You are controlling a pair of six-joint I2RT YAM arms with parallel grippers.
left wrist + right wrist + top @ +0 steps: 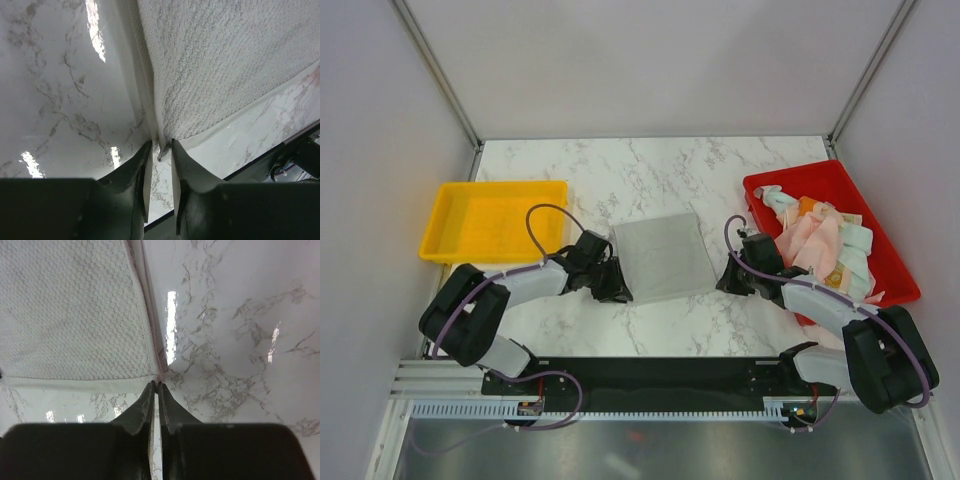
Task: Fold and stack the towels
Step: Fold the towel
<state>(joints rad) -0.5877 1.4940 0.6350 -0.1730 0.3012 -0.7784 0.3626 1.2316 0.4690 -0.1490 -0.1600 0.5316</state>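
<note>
We see a grey-white towel (660, 257) lying flat near the middle of the marble worktop (650, 170), between the two arms. It is a roughly square patch, turned slightly askew to the worktop's edges.

The left hand (617, 290) sits low at the towel's near left corner. From the left wrist camera its fingers (137, 170) stand a little apart, with a narrow gap between them. The tip of the towel's corner lies right at that gap, just in front of the fingertips. The fingers are not pressed onto the cloth. Along the towel's left edge in this view we see layers of cloth lying one over another.

The right hand (728, 280) sits low at the towel's near right corner. From the right wrist camera its fingers (145, 405) are closed together, leaving only a hairline slit, and their tips touch the corner's hem. We cannot tell whether any cloth is caught between them. The towel's waffle weave fills the upper left of that view, and bare marble lies to the right.

At the right edge of the worktop stands a red tray (790, 180), well apart from the flat towel. It holds a loose heap of other towels (820, 245): pale pink, mint green and an orange printed one, crumpled together, with some hanging over the tray's near rim.

At the left edge stands a yellow tray (495, 184), just beyond the left arm.
</note>
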